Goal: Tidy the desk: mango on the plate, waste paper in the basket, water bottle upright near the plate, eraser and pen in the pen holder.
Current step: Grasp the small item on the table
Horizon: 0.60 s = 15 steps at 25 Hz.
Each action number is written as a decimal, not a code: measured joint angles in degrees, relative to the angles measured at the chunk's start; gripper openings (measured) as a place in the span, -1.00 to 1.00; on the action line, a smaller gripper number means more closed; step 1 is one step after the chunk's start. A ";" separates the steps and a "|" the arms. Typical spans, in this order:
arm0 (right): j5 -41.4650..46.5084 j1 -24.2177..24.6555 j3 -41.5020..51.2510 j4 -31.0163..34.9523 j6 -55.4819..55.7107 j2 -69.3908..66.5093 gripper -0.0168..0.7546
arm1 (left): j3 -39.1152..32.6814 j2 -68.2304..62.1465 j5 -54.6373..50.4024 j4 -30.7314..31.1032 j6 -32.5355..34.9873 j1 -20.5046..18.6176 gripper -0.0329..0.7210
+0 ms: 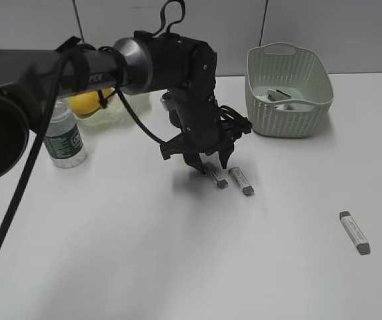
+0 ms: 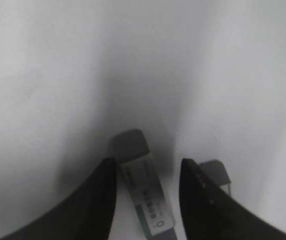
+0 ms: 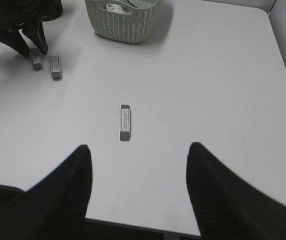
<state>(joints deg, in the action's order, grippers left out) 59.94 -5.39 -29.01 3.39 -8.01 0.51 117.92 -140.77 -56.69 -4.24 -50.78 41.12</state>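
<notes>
1. The left gripper (image 1: 208, 162) is seen lowered to the desk (image 1: 177, 267) with its two fingers (image 2: 95, 200) parted about halfway; an eraser (image 2: 145, 192) lies flat on the desk between them. The left finger is at the eraser's edge, but contact cannot be told, and no grasp is shown.
2. Just right of that eraser, a second eraser (image 1: 241, 181) is seen lying outside the right finger, close beside it.
3. The right gripper (image 3: 138, 190) is held above the near edge of the desk with its fingers (image 3: 217, 195) spread wide and nothing between them.
4. A third eraser (image 3: 125, 122) lies alone on the desk beyond the right gripper, well apart from the other two.
5. The basket (image 1: 289, 90) stands at the far right, with a crumpled scrap of waste paper (image 1: 281, 99) inside it.
6. At the far left, the water bottle (image 1: 64, 137) stands upright, and the mango (image 1: 87, 102) is seen just behind it, partly hidden by the left arm; what it rests on cannot be told.
</notes>
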 joint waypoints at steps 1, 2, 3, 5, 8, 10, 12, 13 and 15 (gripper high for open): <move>0.00 0.00 0.00 0.00 0.00 0.00 0.28 | 0.00 -0.19 0.05 0.00 0.00 0.00 -0.06; 0.00 0.00 0.00 0.00 0.00 0.00 0.28 | 0.00 -0.26 0.09 0.00 0.00 0.00 -0.06; 0.00 0.00 0.00 0.00 0.00 0.00 0.28 | 0.00 -0.26 0.16 0.00 0.00 0.00 -0.06; 0.00 0.00 0.00 0.00 0.00 0.00 0.28 | 0.00 -0.26 0.21 0.00 0.00 0.01 -0.07; 0.00 0.00 0.00 0.00 0.00 0.00 0.28 | 0.00 -0.36 0.85 0.05 -0.02 0.01 -0.28; 0.00 0.00 0.00 0.00 0.00 0.00 0.28 | 0.00 -0.36 1.16 0.05 -0.06 0.01 -0.55; 0.00 0.00 0.00 0.00 0.00 0.00 0.28 | 0.00 -0.36 1.27 0.11 -0.13 0.01 -0.54; 0.00 0.00 0.00 0.00 0.00 0.00 0.28 | 0.00 -0.36 1.27 0.43 -0.13 0.01 -0.54; 0.00 0.00 0.00 0.00 0.00 0.00 0.28 | 0.00 0.10 1.19 1.79 -0.13 0.06 -0.54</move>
<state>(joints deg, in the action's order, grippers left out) 59.94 -5.39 -29.01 3.39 -8.01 0.51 117.92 -140.67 -55.49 -2.45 -50.90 41.18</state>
